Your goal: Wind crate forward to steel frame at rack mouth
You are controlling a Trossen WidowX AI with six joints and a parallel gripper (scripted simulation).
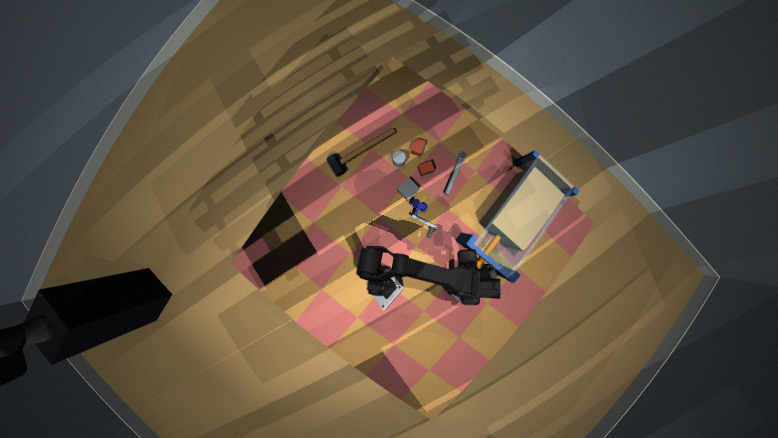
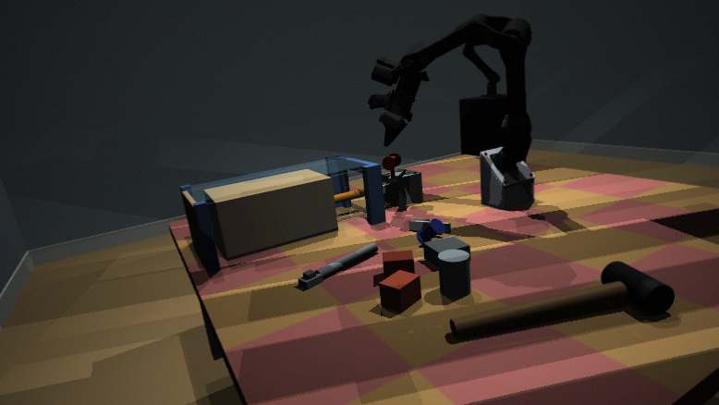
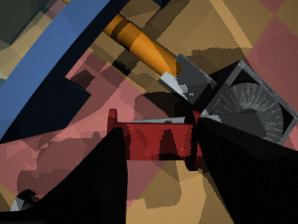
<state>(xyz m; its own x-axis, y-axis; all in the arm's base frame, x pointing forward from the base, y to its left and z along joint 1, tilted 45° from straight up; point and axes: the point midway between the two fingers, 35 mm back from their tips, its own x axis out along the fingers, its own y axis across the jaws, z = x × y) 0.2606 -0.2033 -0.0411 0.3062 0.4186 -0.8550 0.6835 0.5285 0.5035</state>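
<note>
The pale crate (image 1: 528, 209) (image 2: 281, 215) sits flat inside the clear-panelled cubby, with a gap between its front and the blue frame (image 1: 492, 261) (image 2: 373, 193) (image 3: 50, 55) at the mouth. An orange strap (image 2: 347, 195) (image 3: 145, 49) runs from it to the grey winch (image 2: 412, 187) (image 3: 249, 110). A handle with a red knob (image 2: 391, 162) (image 3: 157, 140) stands on the winch; its key end is hidden. My gripper (image 2: 387, 143) (image 3: 160, 132) is partly open and empty, just above the red knob. The arm covers it in the overhead view.
A crank with a blue knob (image 1: 419, 205) (image 2: 431, 231) lies near the winch. Beyond are a grey block (image 1: 408, 188), a grey bar tool (image 1: 454, 171) (image 2: 347, 261), a cylinder (image 1: 399, 157) (image 2: 454, 276), two red blocks and a mallet (image 1: 367, 146) (image 2: 542, 307).
</note>
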